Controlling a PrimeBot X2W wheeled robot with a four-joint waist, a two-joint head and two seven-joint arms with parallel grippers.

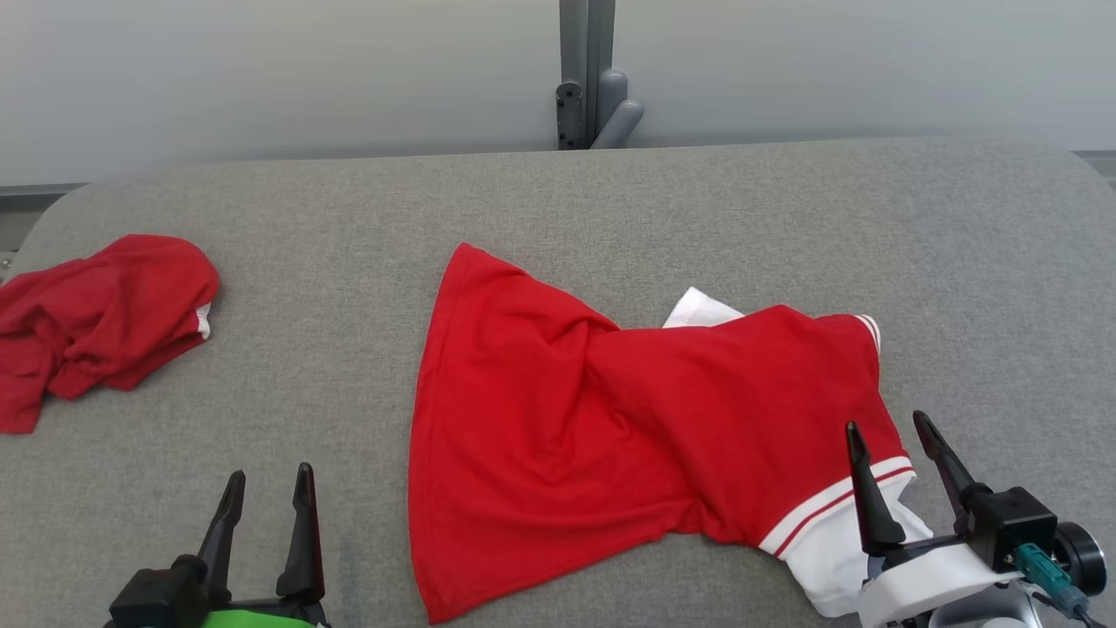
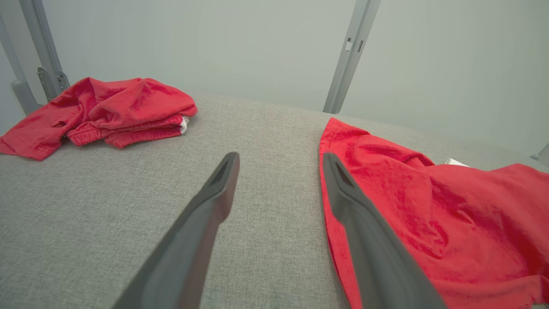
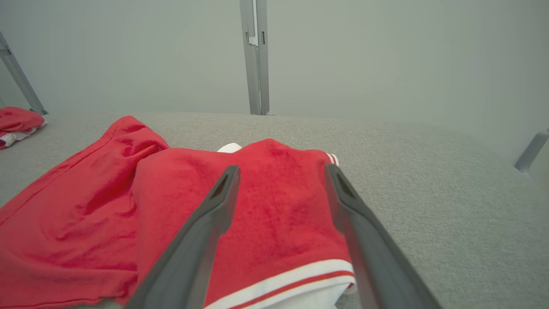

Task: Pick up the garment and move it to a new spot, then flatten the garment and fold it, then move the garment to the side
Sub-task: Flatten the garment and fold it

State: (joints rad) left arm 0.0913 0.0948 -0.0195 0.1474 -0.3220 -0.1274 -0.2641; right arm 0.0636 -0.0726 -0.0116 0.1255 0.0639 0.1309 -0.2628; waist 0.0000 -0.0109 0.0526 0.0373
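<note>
A red garment [image 1: 593,410] with white, red-striped trim lies twisted and partly spread in the middle of the grey table [image 1: 558,201]; its hem edge faces left and its white trim lies at the lower right. It also appears as red cloth [image 2: 450,214] in the left wrist view and as the garment [image 3: 180,214] in the right wrist view. My left gripper [image 1: 268,487] stands open near the front edge, left of the garment's hem, nothing between its fingers. My right gripper [image 1: 888,432] is open just above the garment's striped corner, touching nothing that I can see.
A second red garment [image 1: 96,323] lies crumpled at the table's far left edge, seen too as a red heap [image 2: 116,111] in the left wrist view. A grey post [image 1: 586,74] rises behind the table's back edge. Bare grey cloth [image 1: 1003,288] lies to the right.
</note>
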